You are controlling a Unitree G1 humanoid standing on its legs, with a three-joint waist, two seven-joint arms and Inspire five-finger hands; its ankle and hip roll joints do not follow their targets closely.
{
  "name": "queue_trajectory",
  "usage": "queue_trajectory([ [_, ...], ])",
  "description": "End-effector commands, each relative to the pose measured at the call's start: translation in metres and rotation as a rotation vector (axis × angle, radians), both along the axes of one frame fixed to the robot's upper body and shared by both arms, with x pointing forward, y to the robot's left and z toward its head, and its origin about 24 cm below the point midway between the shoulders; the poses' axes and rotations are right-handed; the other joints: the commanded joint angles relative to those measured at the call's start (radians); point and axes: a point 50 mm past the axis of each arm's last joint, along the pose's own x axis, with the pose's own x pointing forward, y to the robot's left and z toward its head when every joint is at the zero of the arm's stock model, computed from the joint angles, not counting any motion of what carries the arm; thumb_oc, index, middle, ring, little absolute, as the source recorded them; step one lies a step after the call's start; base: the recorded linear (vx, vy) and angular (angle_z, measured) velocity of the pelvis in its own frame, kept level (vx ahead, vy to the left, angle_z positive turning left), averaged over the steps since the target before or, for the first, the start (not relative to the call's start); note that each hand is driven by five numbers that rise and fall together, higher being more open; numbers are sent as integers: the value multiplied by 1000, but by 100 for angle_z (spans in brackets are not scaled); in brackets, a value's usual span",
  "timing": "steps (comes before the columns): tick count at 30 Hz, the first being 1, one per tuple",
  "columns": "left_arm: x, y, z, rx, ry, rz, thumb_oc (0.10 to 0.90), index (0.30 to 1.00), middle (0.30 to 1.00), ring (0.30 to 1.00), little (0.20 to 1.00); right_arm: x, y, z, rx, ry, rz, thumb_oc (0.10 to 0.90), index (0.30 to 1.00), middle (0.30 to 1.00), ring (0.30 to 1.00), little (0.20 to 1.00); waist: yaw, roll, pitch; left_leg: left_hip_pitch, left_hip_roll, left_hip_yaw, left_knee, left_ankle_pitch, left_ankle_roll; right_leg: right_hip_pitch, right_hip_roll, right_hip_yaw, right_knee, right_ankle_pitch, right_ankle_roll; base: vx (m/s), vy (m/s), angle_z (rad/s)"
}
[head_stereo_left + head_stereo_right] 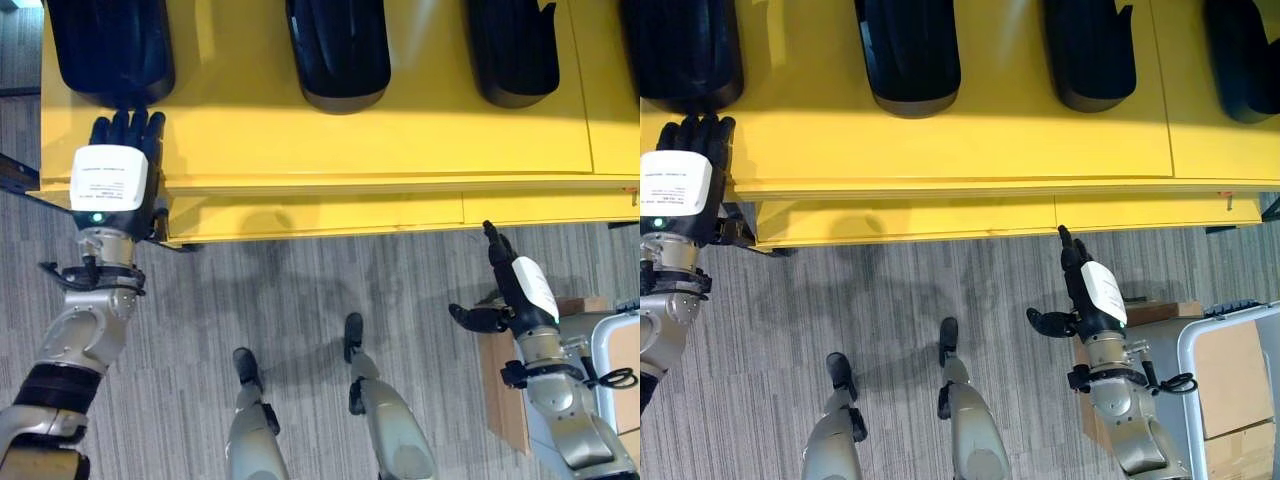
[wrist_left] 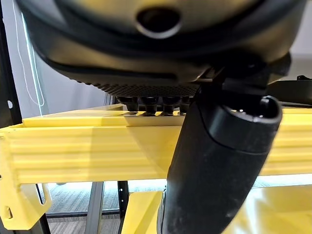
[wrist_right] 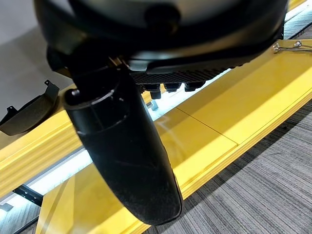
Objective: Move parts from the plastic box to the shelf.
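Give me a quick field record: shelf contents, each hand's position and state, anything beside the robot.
shelf: yellow shelf, black parts lined along its top
left hand: left hand open, fingers flat on the shelf's front edge, just before the leftmost part
right hand: right hand open, empty, over the floor before the shelf
beside robot: cardboard boxes at its right

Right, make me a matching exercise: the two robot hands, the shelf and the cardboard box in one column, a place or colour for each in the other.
Things:
1. left robot hand
2. right robot hand
3. shelf
4. cardboard box

Place or colour:
A. yellow
B. over the grey floor, below the shelf's edge
C. brown, at the right edge by the right arm
D. fingers straight on the shelf's left end, at a black part

Pairs: 1-D, 2-B, 3-A, 4-C
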Motion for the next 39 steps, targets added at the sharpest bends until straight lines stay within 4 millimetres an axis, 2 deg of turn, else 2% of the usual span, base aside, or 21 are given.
queue_trajectory([
  [1,-11,41,28,55,-41,180,900,1000,1000,1000,1000,2,-12,41,-61,-189,-3,900,1000,1000,1000,1000,-14,-19,-27,-94,-14,-53,107,-51,63,48,-90,-2,148,-186,90,0,0,0],
  [8,-12,40,20,28,-28,168,900,1000,1000,1000,1000,3,-11,42,-65,-190,1,900,1000,1000,1000,1000,-10,-17,-26,-93,-17,-57,109,-53,64,48,-88,-2,154,-188,89,0,0,0],
  [17,-23,23,7,-43,-65,60,900,1000,1000,1000,1000,4,-11,47,-48,-219,-2,900,1000,1000,1000,1000,5,-10,-33,-77,-19,-60,103,-56,66,57,-91,-1,159,-196,86,0,0,-1],
  [26,-64,1,-26,-233,-79,-71,900,1000,1000,1000,1000,3,-17,51,-36,-245,-44,900,1000,1000,1000,1000,44,19,-59,-25,-27,-66,61,-47,67,94,-97,-15,159,-215,82,3,-3,2],
  [31,-81,-4,-30,-297,-90,-108,900,1000,1000,1000,1000,2,-16,56,-50,-262,-35,900,1000,1000,1000,1000,63,31,-73,6,-30,-75,31,-36,67,119,-102,-28,152,-219,82,7,-16,11],
  [37,-96,-12,-31,-357,-106,-158,900,1000,1000,1000,1000,2,-5,69,-75,-304,32,900,1000,1000,1000,1000,78,38,-90,42,-33,-82,0,-25,69,151,-106,-48,140,-218,85,7,-17,7],
  [39,-103,-15,-39,-414,-90,-168,900,1000,1000,1000,1000,4,1,73,-74,-317,73,900,1000,1000,1000,1000,87,42,-103,66,-36,-86,-17,-20,71,171,-108,-57,136,-220,87,19,-12,16],
])
